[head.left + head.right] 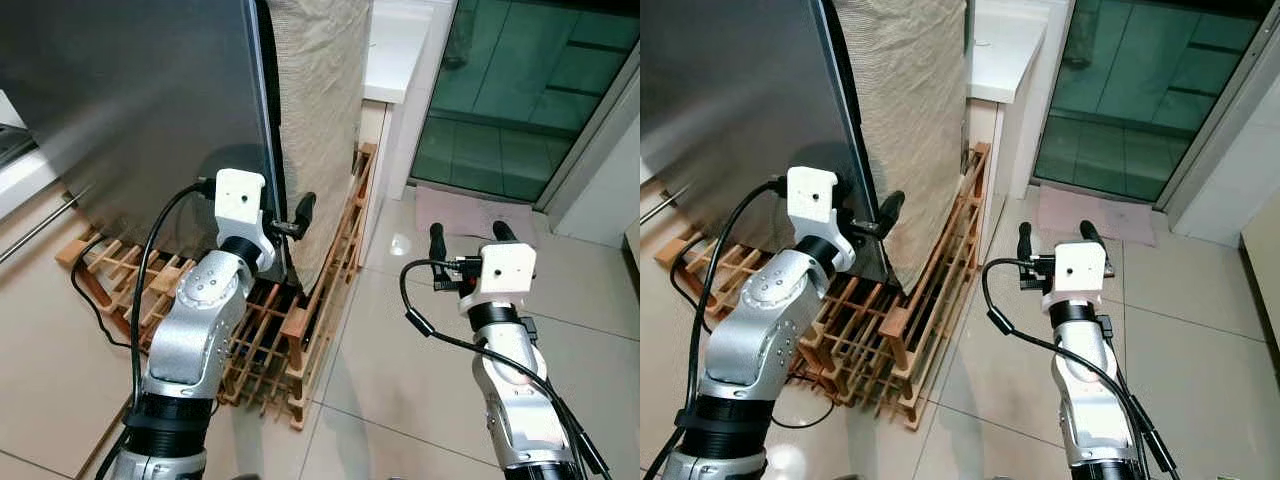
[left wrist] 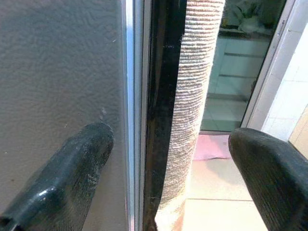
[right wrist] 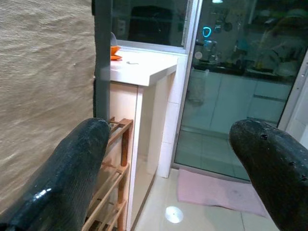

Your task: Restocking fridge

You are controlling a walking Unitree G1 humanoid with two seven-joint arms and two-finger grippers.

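Item one, far left: your fridge (image 1: 130,110), a grey textured door with a bright metal strip down its free edge, standing on a wooden slatted rack (image 1: 270,340) on the tiled floor (image 1: 400,350).

Item two: your left gripper (image 1: 285,222), raised at the door's free edge. Its fingers (image 2: 72,168) are spread apart, one lying against the grey door face, the other out past the edge on the cloth side. The dark gap of the door seam runs between them. Nothing is clasped.

Item three: a beige ribbed cloth (image 1: 320,110) hanging down the side of the fridge, just beside the door edge, reaching to the rack.

Item four: a white table (image 3: 139,67) beyond the cloth, with a small orange object (image 3: 114,52) at its far left side.

Item five: your right gripper (image 1: 468,238), held in open air above the floor, well apart from the fridge. Its fingers (image 3: 72,173) are spread wide and hold nothing.

Item six, far right: a glass sliding door (image 1: 530,90) with a pink mat (image 1: 475,215) on the floor before it.
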